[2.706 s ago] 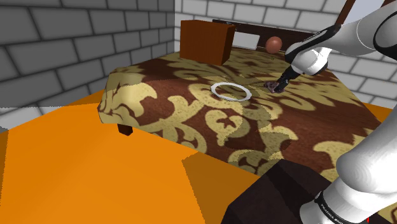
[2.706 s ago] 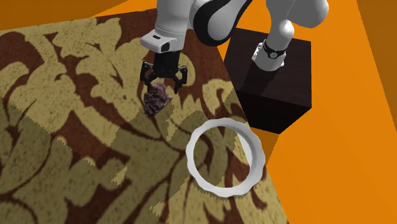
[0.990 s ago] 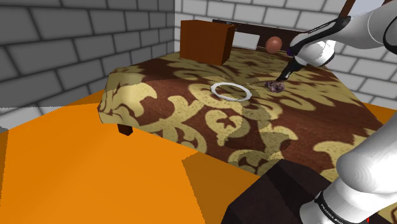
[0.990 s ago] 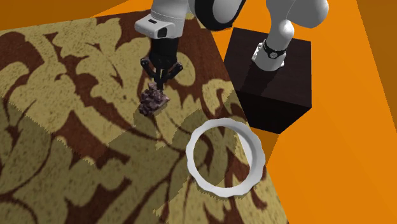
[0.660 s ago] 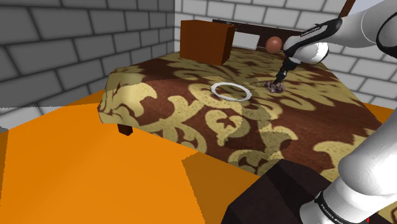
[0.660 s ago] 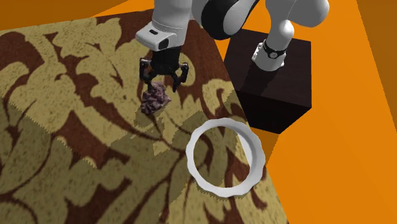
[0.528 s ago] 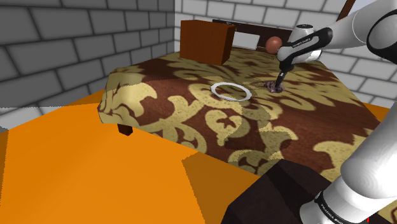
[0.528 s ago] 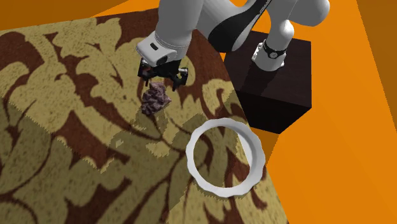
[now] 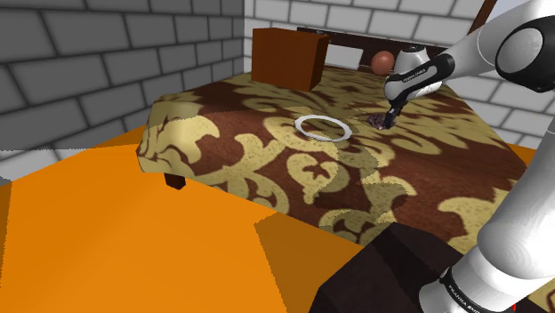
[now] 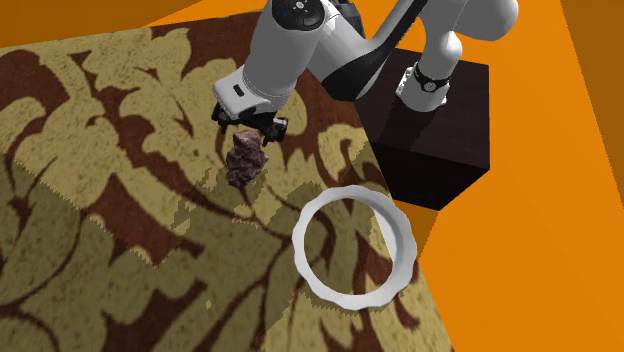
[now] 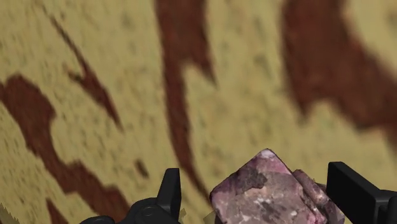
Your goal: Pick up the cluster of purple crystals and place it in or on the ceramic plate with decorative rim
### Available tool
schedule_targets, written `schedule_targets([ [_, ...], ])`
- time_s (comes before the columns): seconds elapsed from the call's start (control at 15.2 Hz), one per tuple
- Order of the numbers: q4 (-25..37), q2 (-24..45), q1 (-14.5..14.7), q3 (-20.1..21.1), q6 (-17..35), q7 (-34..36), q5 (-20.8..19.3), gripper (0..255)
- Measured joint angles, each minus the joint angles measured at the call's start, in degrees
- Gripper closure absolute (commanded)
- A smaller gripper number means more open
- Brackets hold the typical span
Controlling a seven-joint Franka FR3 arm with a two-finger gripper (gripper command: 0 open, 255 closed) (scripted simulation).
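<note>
Grey brick walls and an orange floor frame a bed whose brown and gold patterned cover is my work surface. Okay, compared with half a second ago the wrist has rolled over. In the second exterior view the white forearm now leans across above the hand, and the gripper has sunk closer to the crystal cluster. A second ago the fingers were pinched together above the stone; now they stand spread. In the wrist view one black finger sits clear of the cluster on one side and the other sits just beside its far edge, so nothing is gripped.

The cluster hasn't budged. It sits on the cover, on a gold swirl at the edge of a brown patch, right under the gripper. Up close it's a blocky lump, mottled pink and purple with dark veins and a pale rim along its top edge.

The white plate with its wavy rim lies flat, near the cluster and apart from it, same spot as before. A brown box and a reddish ball sit at the far end of the bed. The dark stand is beside the bed.
</note>
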Motion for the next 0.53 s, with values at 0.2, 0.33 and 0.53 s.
schedule_targets([
  [0.2,-0.06,0.15,-0.01,-0.02,0.22,0.11,-0.04,0],
  [0.33,-0.06,0.16,-0.01,-0.02,0.24,0.11,-0.04,0],
  [0.53,-0.06,0.14,-0.02,-0.03,0.23,0.11,-0.05,255],
])
